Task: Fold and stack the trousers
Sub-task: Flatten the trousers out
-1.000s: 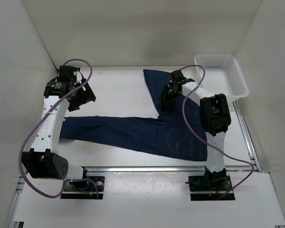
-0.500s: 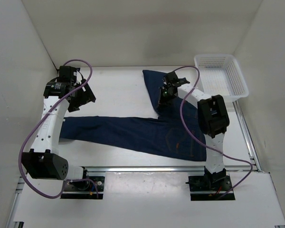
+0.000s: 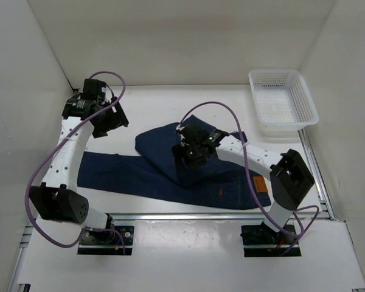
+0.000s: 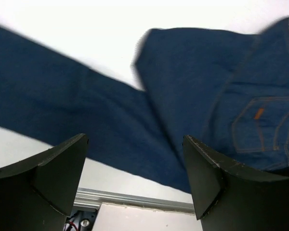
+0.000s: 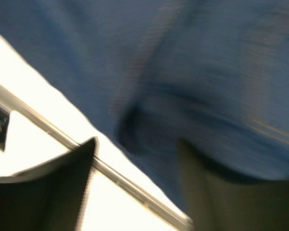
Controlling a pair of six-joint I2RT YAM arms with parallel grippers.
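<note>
Trousers: dark navy-blue denim jeans [image 3: 140, 173] flat under and left of the right gripper [image 3: 191, 156].
Progress: one leg doubled over the other; likely early, with more folds and stacking to come.
Right grip: wrist view blurred, so cannot tell.
Left grip: left gripper [image 4: 135, 180] gapes empty, denim nearward.
Views: left wrist shows an orange-stitched pocket [image 4: 260, 125] clearly; overhead barely.

Dark navy denim trousers [image 3: 155, 146] with orange pocket stitching; white mesh basket [image 3: 283, 100]

L gripper [image 4: 135, 139] (jaws apart) above trousers [image 4: 197, 86].
</note>
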